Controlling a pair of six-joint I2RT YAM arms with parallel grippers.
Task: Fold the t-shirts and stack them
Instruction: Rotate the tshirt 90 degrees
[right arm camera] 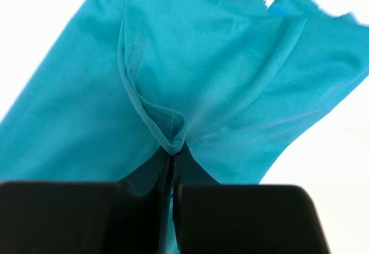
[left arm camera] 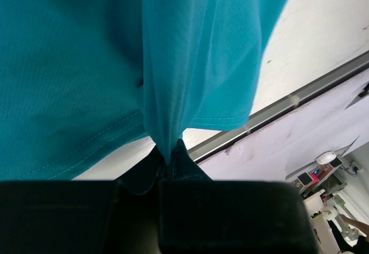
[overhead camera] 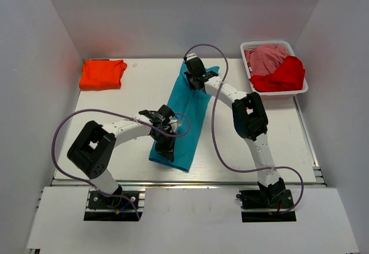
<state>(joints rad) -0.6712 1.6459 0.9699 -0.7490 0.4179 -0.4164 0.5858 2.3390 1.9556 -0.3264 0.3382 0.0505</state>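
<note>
The teal t-shirt [overhead camera: 185,114] lies as a long folded strip down the middle of the table. My left gripper [overhead camera: 163,145] is shut on its near left edge; in the left wrist view the cloth [left arm camera: 190,63] hangs from the pinch [left arm camera: 168,160]. My right gripper [overhead camera: 192,81] is shut on the far end near the collar; the right wrist view shows a fold of teal hem [right arm camera: 167,133] between the closed fingers [right arm camera: 172,156]. The orange t-shirt [overhead camera: 102,73] lies folded at the far left corner. A red t-shirt [overhead camera: 281,76] and a pink one [overhead camera: 265,58] sit in the basket.
A white basket [overhead camera: 275,91] stands at the far right of the table. White walls close in the left, back and right sides. A metal rail [overhead camera: 190,180] runs along the table's near edge, also showing in the left wrist view [left arm camera: 288,101].
</note>
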